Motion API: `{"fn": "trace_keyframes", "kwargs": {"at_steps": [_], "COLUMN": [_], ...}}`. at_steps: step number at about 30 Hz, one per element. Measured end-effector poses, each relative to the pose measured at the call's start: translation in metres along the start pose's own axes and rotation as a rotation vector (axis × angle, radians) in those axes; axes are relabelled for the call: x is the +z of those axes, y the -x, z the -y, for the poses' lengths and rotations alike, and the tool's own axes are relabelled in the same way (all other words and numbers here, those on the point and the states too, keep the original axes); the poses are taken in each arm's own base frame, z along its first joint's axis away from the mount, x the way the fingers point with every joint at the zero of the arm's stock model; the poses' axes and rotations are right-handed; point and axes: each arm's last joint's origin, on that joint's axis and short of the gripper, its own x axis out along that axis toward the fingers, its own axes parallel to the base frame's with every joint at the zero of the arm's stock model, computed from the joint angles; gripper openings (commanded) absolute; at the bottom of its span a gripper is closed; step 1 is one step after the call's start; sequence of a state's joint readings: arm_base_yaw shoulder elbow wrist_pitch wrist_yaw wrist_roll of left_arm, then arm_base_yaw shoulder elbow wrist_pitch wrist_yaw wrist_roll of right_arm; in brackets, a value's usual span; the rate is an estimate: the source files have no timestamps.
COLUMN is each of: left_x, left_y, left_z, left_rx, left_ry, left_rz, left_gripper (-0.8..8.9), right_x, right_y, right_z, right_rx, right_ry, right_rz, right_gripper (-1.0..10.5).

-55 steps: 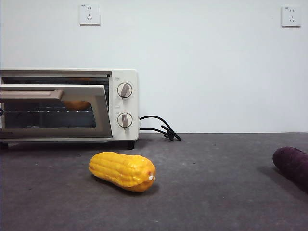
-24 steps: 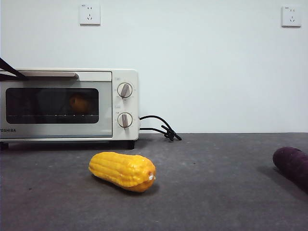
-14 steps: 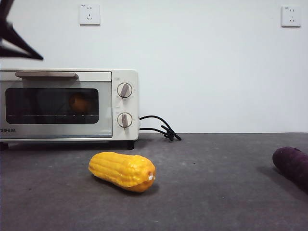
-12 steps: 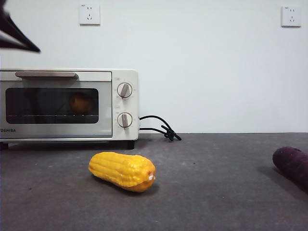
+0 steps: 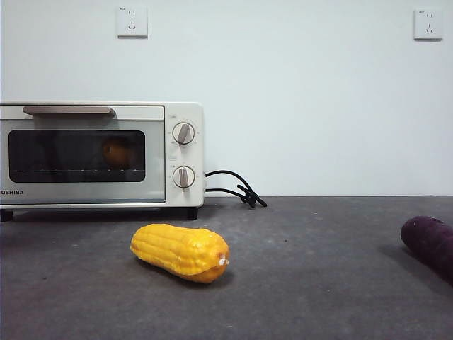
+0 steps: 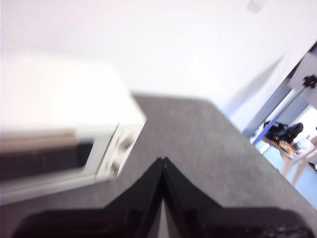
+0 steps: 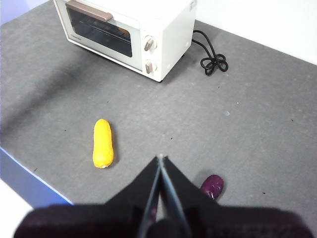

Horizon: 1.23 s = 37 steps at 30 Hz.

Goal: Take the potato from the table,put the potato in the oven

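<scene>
In the front view you see the oven (image 5: 101,154), a boxy cream-white shell with its dark glass door closed, a tan bar handle (image 5: 69,110) along the top of the door and two round knobs (image 5: 183,132) stacked on the right panel. Through the glass, the potato (image 5: 116,151) shows as a dim orange-brown oval sitting inside on the rack. A black cord (image 5: 235,187) loops out from the oven's right side onto the table (image 5: 318,283), which is flat, matte, dark grey and faintly speckled. Nearer you, a ribbed yellow corn cob (image 5: 181,251) lies on its side in front of the oven, well apart from it. A dark purple oblong vegetable (image 5: 429,244) lies at the right edge, partly cut off. No arm appears here.

In the left wrist view, which is blurred, the left gripper (image 6: 162,163) hangs raised in front of the oven (image 6: 74,134), its black jaws pressed together at the tips with nothing between them.

In the right wrist view, the right gripper (image 7: 160,159) hangs high over the near part of the table (image 7: 257,114), looking down on everything; its jaws are likewise clenched and empty, with the corn cob (image 7: 102,143) to the left and the vegetable (image 7: 212,186) just beside the tips.
</scene>
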State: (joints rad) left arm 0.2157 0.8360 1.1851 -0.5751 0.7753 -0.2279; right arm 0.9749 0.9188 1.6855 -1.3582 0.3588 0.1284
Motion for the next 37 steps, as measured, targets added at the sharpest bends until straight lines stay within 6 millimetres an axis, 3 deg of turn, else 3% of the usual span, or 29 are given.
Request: {"fn": "trace_keyframes", "kwargs": {"at_steps": [4,8,15,19,25,30,37], "left_x": [-0.003,-0.007,-0.009,-0.020,-0.068,-0.133,-0.222], "left_y": [0.031,0.049,0.052,0.052,0.036,0.014,-0.002], "left_z": [0.031,0.048,0.050,0.043,0.008,-0.030,-0.061], "left_rx": [-0.025,-0.040,-0.021,0.134,0.370,0.414,0.483], "left_ry": [-0.100,-0.157,-0.228,-0.371,-0.552,-0.632,-0.599], "left_rz": [0.098,0.151,0.158,0.116,0.084,0.168,0.195], "left_gripper": [-0.04,-0.04,-0.04,-0.04,-0.04,-0.04,-0.04], "right_x": [0.000,0.000,0.000,0.000,0.000,0.000,0.000], "right_y": [0.000,0.000,0.000,0.000,0.000,0.000,0.000], "right_z": [0.000,0.000,0.000,0.000,0.000,0.000,0.000], "right_rx": [0.000,0.000,0.000,0.000,0.000,0.000,0.000], "right_ry": [0.000,0.000,0.000,0.000,0.000,0.000,0.000], "right_rz": [0.000,0.000,0.000,0.000,0.000,0.000,0.000], "right_gripper": [0.1,0.1,0.1,0.1,0.1,0.1,0.1]}}
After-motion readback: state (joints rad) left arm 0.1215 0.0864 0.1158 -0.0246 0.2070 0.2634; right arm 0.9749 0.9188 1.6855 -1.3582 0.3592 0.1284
